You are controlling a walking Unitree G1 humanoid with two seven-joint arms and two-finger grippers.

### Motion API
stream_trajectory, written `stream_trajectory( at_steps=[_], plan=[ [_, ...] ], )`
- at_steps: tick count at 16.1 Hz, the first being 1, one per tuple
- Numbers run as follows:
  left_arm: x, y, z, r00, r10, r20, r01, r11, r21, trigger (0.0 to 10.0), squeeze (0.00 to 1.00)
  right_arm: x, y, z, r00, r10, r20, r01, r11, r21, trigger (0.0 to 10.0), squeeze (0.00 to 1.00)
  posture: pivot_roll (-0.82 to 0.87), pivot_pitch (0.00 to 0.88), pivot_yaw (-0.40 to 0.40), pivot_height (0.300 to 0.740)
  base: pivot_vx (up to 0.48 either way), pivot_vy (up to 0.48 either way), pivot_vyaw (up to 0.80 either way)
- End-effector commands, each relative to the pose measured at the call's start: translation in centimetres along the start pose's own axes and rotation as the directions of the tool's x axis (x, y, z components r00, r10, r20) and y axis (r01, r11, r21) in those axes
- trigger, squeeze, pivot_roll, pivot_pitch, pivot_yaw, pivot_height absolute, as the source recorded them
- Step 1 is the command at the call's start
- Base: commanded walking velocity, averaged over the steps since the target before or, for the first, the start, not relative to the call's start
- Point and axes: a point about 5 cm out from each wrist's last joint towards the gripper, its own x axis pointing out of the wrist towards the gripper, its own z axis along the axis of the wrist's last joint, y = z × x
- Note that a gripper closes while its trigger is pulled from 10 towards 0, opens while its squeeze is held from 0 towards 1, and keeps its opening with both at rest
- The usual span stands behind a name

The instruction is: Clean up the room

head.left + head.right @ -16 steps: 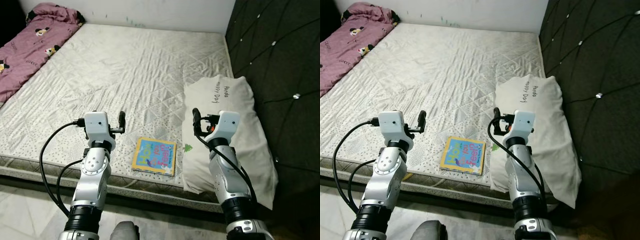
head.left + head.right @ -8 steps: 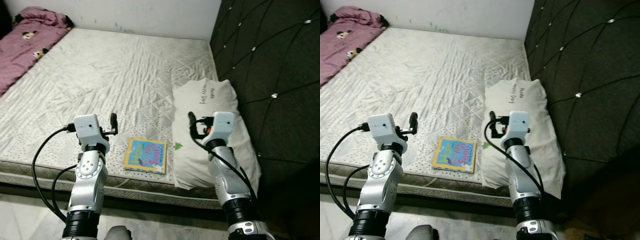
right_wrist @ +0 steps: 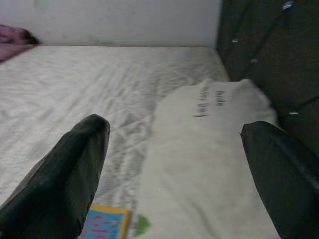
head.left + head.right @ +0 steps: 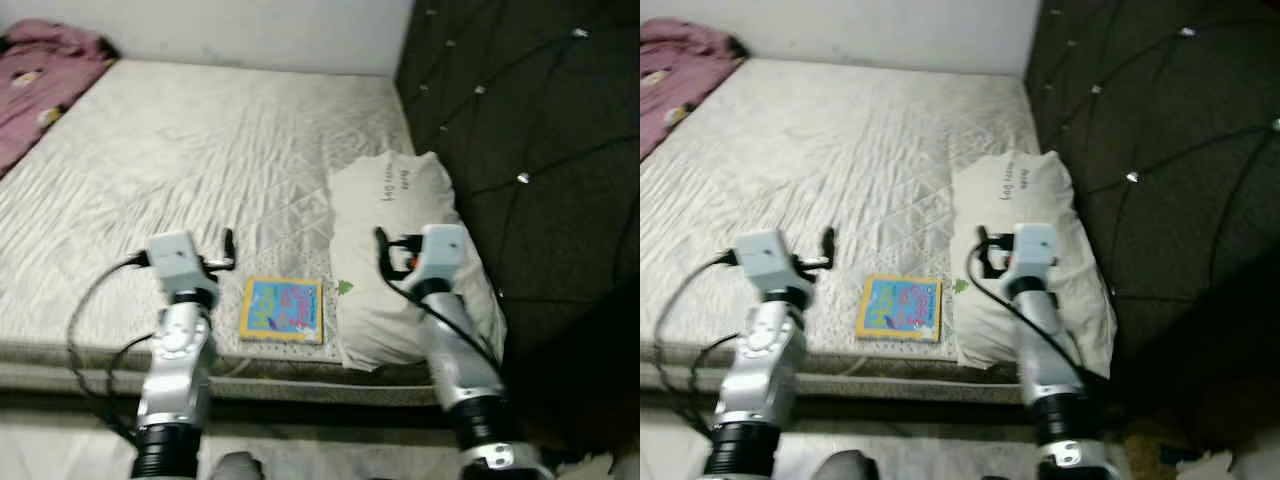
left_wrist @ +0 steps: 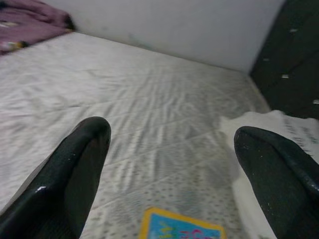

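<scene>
— Looking at a big bed (image 4: 200,150), pale quilted mattress, taking up most of the head cam. Dark tufted headboard (image 4: 500,130) runs along its right side, white wall behind. What else d'you want?

— Biggest stuff first, then smaller.

— Ok. White pillow (image 4: 405,240) w/ some dark lettering lies on the mattress right up against the headboard, its near end hanging over the bed's front edge. Purple blanket (image 4: 40,60) bunched in the far-left corner. Pale floor (image 4: 60,440) below the bed edge, frame's a bit blurred.

— And the thing to tidy?

— Kids' book (image 4: 283,310), yellow border, blue cover, lying flat near the front edge of the mattress, just beside the pillow's left side, btwn my two arms.

— Arms?

— Both raised in front of me. Left pincer (image 4: 229,247) hovers above the mattress, just left of the book and a little farther in; wrist cam shows its fingers (image 5: 79,164) spread wide apart, nothing btwn them, book corner peeking low in that view. Right pincer (image 4: 381,250) sits over the pillow's near half; its fingers (image 3: 75,169) also wide apart, holding nothing, pillow and a bit of book visible past them.
</scene>
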Motion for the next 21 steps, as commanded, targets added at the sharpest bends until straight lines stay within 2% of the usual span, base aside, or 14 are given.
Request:
stream_trajectory(
  at_steps=[1,21],
  plan=[
    [0.17,0.66,0.34,1.000,0.018,0.003,-0.018,1.000,0.005,10.0,0.00,0.09,0.64,0.42,1.000,0.012,0.012,-0.012,1.000,0.010,10.0,0.00,0.07,0.000,-0.044,0.740,0.000,0.480,0.00],
    [1.00,0.28,0.86,1.000,-0.008,0.029,0.007,0.999,0.033,10.0,0.00,0.82,0.98,0.29,1.000,0.012,-0.002,-0.012,1.000,0.016,10.0,0.00,0.07,0.000,-0.037,0.740,0.000,0.480,0.00]
  ],
)
